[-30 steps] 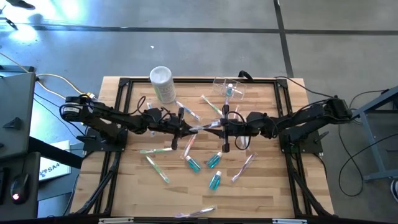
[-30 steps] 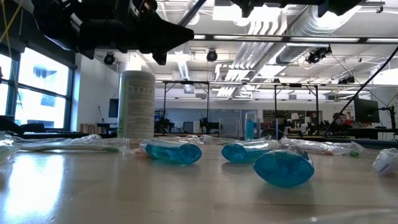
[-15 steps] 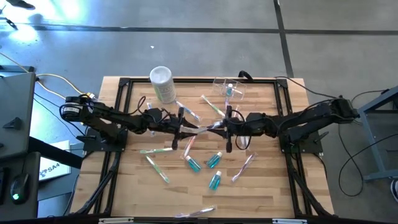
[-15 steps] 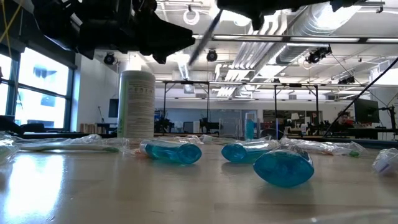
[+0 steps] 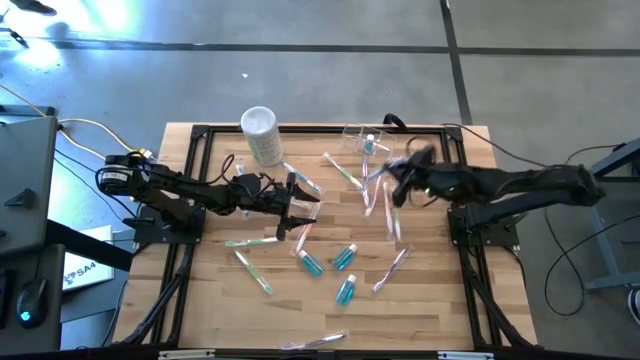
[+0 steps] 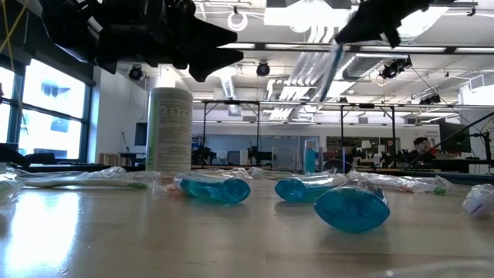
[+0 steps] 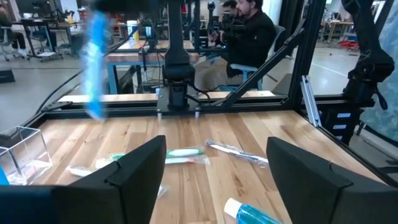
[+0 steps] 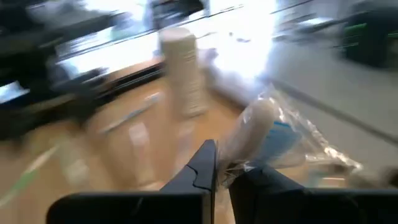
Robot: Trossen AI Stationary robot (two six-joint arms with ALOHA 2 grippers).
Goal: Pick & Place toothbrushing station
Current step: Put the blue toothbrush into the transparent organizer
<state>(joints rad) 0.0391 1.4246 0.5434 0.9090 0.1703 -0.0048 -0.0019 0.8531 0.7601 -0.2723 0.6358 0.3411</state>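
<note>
The toothbrushing station (image 5: 367,143), a small clear box holding something blue, stands at the table's far side, right of the middle; it also shows in the left wrist view (image 7: 22,151). My right gripper (image 5: 396,178) hovers just on its near right, shut on a toothbrush in clear wrap (image 8: 267,134), which hangs below it (image 6: 332,66). My left gripper (image 5: 303,206) stays level over the table's middle, open and holding nothing (image 7: 214,180). My right gripper pinches the wrapped toothbrush between its two fingers at one end of the clear wrap (image 8: 233,163). The toothbrush (image 6: 330,69) is lifted clear of the table and slants down below the fingers. Blur hides which part of the brush lies between the fingers.
A whitish cylinder (image 5: 262,135) stands at the far left. Blue bottles (image 5: 344,256) and wrapped toothbrushes (image 5: 252,270) lie scattered over the middle and near side. A black frame (image 5: 200,135) runs around the tabletop. A person (image 7: 249,31) sits beyond the table.
My left gripper has opened and let go of the wrapped toothbrush that both grippers held over the table's middle. My right gripper has carried it toward the table's right and far side, near the station, rolling as it went. The toothbrush now hangs from it.
</note>
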